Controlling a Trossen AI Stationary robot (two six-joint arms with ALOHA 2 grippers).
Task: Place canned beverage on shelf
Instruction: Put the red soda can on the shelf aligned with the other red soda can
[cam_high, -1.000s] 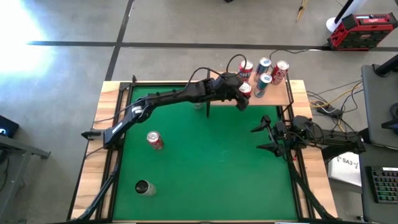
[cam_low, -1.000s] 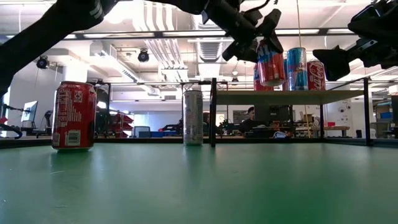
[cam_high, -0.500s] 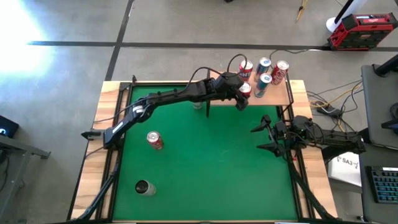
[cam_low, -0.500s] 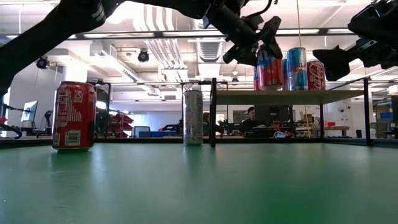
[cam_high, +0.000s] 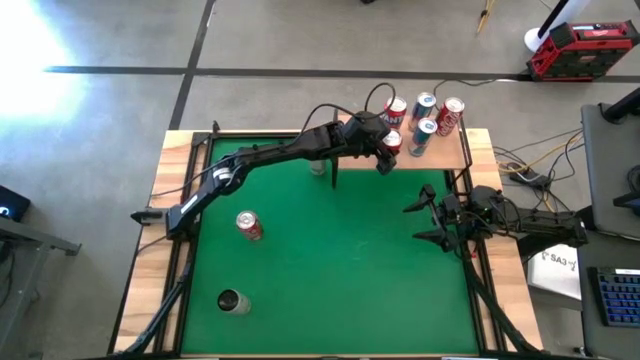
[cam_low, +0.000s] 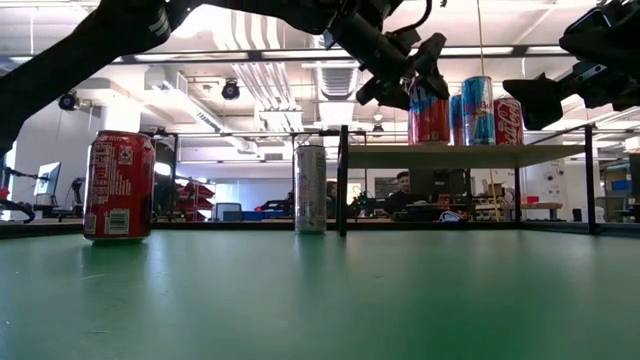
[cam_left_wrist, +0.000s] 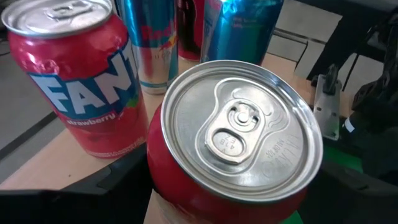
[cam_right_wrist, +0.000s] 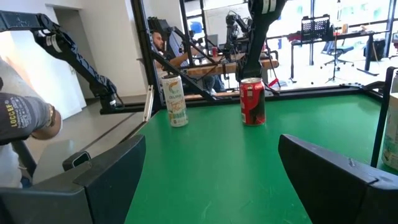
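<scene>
Left gripper (cam_high: 385, 152) partly closed around the red can (cam_left_wrist: 233, 146), set at the shelf's (cam_high: 462, 152) front edge, just beside the Fanta can (cam_left_wrist: 74, 74). Risk: retreating sideways clips the neighbours, toppling cans. Right gripper (cam_high: 420, 220) wide open, empty, near the mat's right edge.

The red can (cam_low: 428, 113) at the left end effector (cam_high: 384, 154) now stands lower than a second ago, its base level with the shelf (cam_low: 480, 151) board beside the other cans instead of hanging above it. The left end effector sits slightly farther back toward the shelf, and its fingers stand a touch wider around the can.
</scene>
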